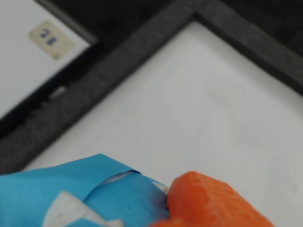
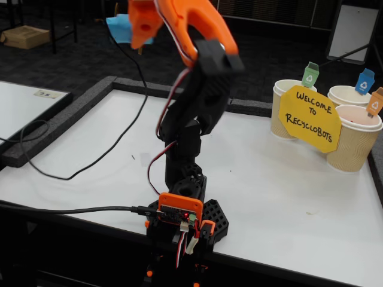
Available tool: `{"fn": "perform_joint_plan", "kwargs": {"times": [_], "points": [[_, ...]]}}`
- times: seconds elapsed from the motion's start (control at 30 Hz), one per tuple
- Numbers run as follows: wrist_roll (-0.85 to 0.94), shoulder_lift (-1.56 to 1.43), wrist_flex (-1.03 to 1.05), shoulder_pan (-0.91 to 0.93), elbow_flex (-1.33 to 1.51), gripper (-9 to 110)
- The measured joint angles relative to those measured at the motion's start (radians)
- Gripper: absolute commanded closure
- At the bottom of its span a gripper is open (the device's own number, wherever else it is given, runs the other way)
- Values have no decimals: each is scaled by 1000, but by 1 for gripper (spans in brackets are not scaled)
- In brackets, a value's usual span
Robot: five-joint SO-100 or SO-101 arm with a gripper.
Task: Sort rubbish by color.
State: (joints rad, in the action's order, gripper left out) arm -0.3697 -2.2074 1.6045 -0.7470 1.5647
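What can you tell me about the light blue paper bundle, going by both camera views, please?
The light blue paper bundle is folded, creased paper with a white patch showing near its lower edge in the wrist view. It is held in the orange gripper, one orange finger pressing its right side. In the fixed view most of the blue bundle shows behind the gripper, raised high above the white table, touching nothing else visible. Its full shape is cropped.
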Motion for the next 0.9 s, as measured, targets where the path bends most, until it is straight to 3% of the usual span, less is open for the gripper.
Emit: {"fn": "perform_joint_plan", "kwargs": {"times": [0.5, 0.9], "points": [[181, -589, 20, 308, 333, 101], [353, -755, -37, 431, 512, 101]]}}
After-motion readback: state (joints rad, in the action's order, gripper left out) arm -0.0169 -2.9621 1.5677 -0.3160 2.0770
